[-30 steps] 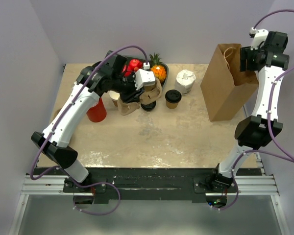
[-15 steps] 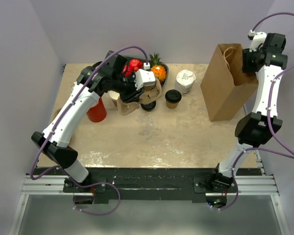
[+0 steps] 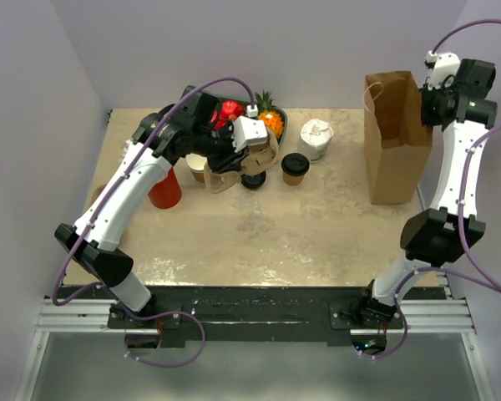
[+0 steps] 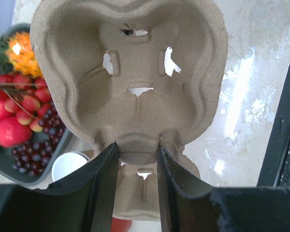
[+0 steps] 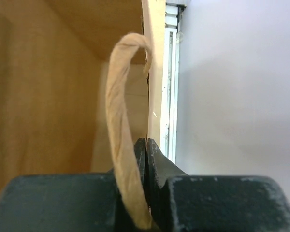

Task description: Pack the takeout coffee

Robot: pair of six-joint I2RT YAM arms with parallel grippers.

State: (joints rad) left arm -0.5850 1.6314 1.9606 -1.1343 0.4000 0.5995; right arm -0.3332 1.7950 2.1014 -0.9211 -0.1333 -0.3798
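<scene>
Tan tabletop (image 3: 259, 230) under pale walls.
Left gripper (image 4: 137, 151) pinched a pulp carrier (image 4: 130, 72); right gripper (image 5: 146, 143) pinched the wall of the bag (image 5: 48, 106), handle (image 5: 114, 111) hiding one finger.

Left pincer (image 4: 136, 148) clamped, right pincer (image 5: 146, 142) pinched

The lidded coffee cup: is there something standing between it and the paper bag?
Nothing visible does. The table between the lidded coffee cup and the paper bag is bare; the white roll stands further back, off that line. The right gripper pinches the bag's rim.
</scene>
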